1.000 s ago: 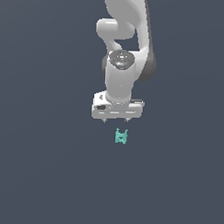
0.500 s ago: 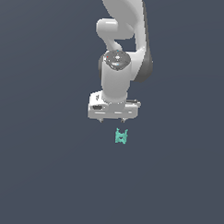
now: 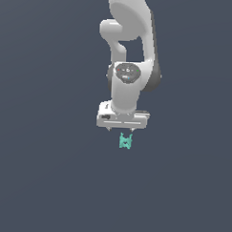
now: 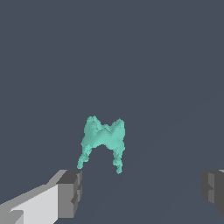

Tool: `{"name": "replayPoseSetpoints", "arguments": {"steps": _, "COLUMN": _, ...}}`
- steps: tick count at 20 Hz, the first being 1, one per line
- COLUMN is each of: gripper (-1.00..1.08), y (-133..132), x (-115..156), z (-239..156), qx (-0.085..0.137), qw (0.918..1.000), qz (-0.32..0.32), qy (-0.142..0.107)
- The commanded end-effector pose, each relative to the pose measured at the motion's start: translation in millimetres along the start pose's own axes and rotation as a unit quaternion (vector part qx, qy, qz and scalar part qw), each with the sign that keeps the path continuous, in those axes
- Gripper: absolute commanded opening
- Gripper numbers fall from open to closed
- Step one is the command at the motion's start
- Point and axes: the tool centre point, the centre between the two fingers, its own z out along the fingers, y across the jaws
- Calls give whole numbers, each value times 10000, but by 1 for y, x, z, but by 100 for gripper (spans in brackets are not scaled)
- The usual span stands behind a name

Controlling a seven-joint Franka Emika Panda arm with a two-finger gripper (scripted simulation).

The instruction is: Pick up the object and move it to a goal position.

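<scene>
The object is a small teal-green lump with stubby prongs, lying on the dark grey floor. In the exterior view it sits just below the white hand of the arm. My gripper hangs above it, pointing down, with short dark fingertips under the hand. In the wrist view the object lies ahead of the gripper, closer to one finger than to the other. The fingers stand wide apart with nothing between them. The gripper is open and not touching the object.
A uniform dark grey floor fills both views. The white arm rises above the gripper in the exterior view. No other objects or goal marker show.
The wrist and hand have dropped lower and shifted slightly to the exterior view's right, closing in on the object. The object has not moved.
</scene>
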Motion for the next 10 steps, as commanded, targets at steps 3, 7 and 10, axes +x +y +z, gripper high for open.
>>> {"name": "replayPoseSetpoints", "arguments": {"steps": 3, "gripper": 100, "y": -15, "x": 3, "z": 19, "qx": 27, "qw": 9996, "qz": 294, "qy": 7}}
{"name": "replayPoseSetpoints", "arguments": {"steps": 7, "gripper": 100, "y": -25, "x": 5, "z": 31, "qx": 44, "qw": 9988, "qz": 483, "qy": 11}}
{"name": "replayPoseSetpoints", "arguments": {"steps": 10, "gripper": 100, "y": -29, "x": 6, "z": 37, "qx": 51, "qw": 9984, "qz": 570, "qy": 13}}
